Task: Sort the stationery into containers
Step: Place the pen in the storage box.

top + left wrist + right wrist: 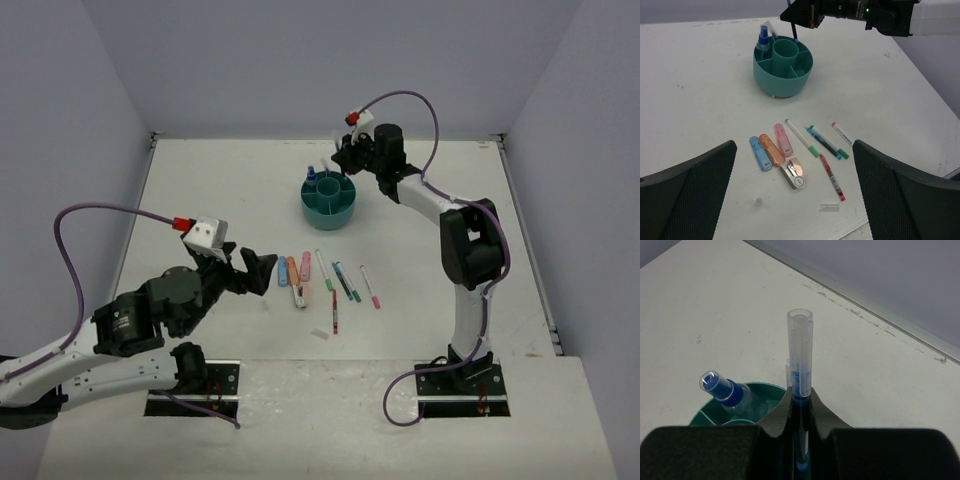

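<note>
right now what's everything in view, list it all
organiser: one, teal, far centre of table
spray bottle: one, clear and blue, in an outer organiser compartment
blue highlighter: one, left end of loose row
orange highlighter: one, beside the blue
pink highlighter: one, beside the orange
stapler-like item: one, pink and white, nearer than the highlighters
green-capped white pen: one, right of pink highlighter
blue-green pens: one or two, tight together
red-tipped white pen: one, rightmost
red pen: one, nearest pen
clear cap and clear sliver: one each, near edge
table: one, white
blue pen: one, clear cap, in right claw above organiser
left claw: one, black, open, facing the row
right claw: one, black, shut on blue pen
</note>
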`<state>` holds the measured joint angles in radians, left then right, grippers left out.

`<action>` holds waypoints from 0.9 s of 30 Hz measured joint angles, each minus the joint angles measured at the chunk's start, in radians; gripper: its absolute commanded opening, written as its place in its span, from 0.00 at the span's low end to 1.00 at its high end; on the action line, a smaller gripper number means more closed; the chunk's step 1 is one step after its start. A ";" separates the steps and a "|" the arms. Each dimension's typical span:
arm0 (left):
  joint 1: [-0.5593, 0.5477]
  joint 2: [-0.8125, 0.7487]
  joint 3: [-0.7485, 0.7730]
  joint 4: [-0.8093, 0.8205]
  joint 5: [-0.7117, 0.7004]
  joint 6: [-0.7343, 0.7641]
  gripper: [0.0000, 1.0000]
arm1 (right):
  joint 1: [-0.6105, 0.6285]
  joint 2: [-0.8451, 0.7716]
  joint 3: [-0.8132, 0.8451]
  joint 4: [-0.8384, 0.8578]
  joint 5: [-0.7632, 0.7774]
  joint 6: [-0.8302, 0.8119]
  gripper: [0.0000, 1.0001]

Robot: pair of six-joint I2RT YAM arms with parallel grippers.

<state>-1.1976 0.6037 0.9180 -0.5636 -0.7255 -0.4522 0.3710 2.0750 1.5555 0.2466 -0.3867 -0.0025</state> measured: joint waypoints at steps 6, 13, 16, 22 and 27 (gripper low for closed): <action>0.000 -0.024 0.000 0.000 0.009 0.000 1.00 | 0.000 0.000 0.004 -0.050 -0.027 -0.041 0.09; 0.000 -0.059 -0.001 0.001 0.016 0.000 1.00 | 0.000 0.000 0.013 -0.098 -0.033 -0.076 0.09; 0.000 -0.062 -0.001 0.000 0.016 0.000 1.00 | 0.000 0.000 0.018 -0.118 -0.034 -0.085 0.10; 0.000 -0.072 -0.001 -0.003 0.016 -0.001 1.00 | 0.000 0.000 0.032 -0.129 -0.046 -0.095 0.14; 0.000 -0.090 -0.001 -0.003 0.015 -0.001 1.00 | 0.000 0.000 0.032 -0.130 -0.051 -0.097 0.19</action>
<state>-1.1973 0.5140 0.9173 -0.5671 -0.7105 -0.4530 0.3710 2.0751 1.5875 0.1169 -0.4374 -0.0994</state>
